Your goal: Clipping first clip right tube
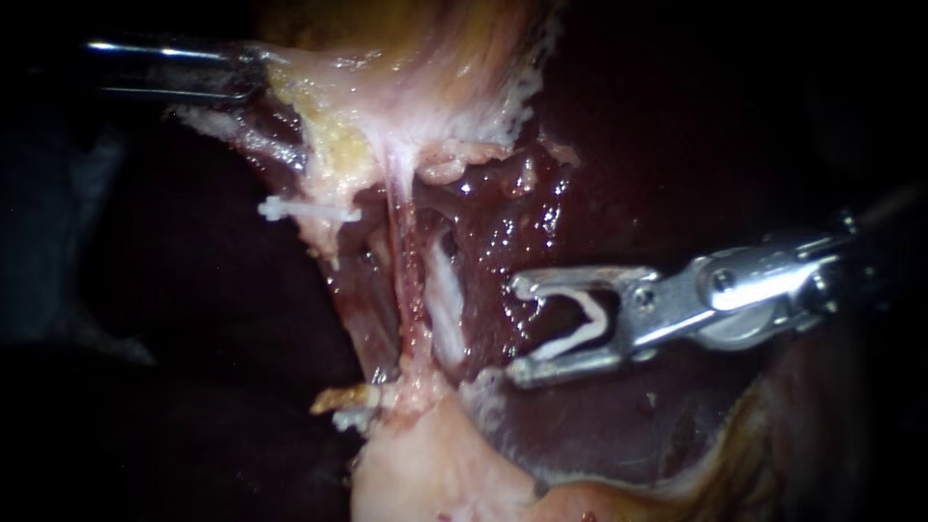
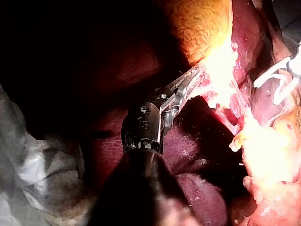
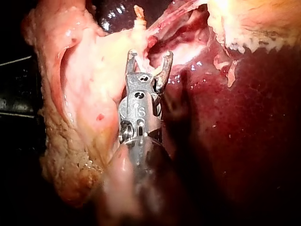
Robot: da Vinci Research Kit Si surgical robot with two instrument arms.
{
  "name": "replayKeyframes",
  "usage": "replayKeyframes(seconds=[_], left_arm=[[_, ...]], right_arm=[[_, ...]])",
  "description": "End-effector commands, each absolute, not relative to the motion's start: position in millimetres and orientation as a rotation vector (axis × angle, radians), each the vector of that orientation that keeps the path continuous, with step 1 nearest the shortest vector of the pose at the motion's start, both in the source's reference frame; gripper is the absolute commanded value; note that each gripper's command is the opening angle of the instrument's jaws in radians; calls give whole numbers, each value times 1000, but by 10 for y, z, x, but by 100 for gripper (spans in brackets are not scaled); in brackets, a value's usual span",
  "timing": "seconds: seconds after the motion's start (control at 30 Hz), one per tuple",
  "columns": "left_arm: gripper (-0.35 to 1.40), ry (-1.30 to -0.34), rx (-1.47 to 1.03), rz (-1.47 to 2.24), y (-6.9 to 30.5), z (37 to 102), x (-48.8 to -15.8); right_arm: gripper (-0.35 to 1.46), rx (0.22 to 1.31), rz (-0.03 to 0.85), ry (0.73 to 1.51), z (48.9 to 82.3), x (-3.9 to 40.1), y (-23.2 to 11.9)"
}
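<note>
My right instrument [image 1: 515, 329] comes in from the right with its jaws spread wide. A white open clip [image 1: 572, 324] is seated between them, touching both. The tips lie just right of the thin pink-red right tube and do not enclose it. A whitish strip of tissue runs alongside on the right. My left instrument [image 1: 253, 77] at the upper left is shut on the pale edge of the gallbladder [image 1: 425, 58] and holds it up. In the right wrist view the right instrument [image 3: 148, 59] points at the tubes [image 3: 181, 30]. The left wrist view shows the left instrument [image 2: 190, 77] gripping pale tissue.
A white clip [image 1: 309, 210] sits on tissue left of the tubes and another [image 1: 353, 416] lies lower down. Dark red liver [image 1: 599, 193] lies behind and under the right instrument. Pale fatty tissue [image 1: 435, 464] fills the foreground below the tubes.
</note>
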State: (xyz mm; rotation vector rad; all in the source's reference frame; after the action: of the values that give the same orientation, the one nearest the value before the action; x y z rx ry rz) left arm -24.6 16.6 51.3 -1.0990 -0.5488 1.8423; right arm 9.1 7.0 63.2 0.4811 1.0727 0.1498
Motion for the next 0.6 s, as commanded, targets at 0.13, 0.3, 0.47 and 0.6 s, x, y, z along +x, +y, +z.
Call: replayKeyframes(seconds=[0.13, 0.3, 0.47, 0.6], left_arm=[[-35, -548, -1098, 1843, 166, 513, -246], [-35, -548, -1098, 1843, 166, 513, -246], [-35, -548, -1098, 1842, 166, 513, -246], [-35, -547, -1098, 1842, 166, 513, -247]], right_arm=[[49, 518, 188, 1089, 645, 107, 62], [49, 576, 245, 1128, 654, 129, 59], [48, 632, 291, 1177, 657, 150, 60], [48, 651, 305, 1196, 659, 165, 60]])
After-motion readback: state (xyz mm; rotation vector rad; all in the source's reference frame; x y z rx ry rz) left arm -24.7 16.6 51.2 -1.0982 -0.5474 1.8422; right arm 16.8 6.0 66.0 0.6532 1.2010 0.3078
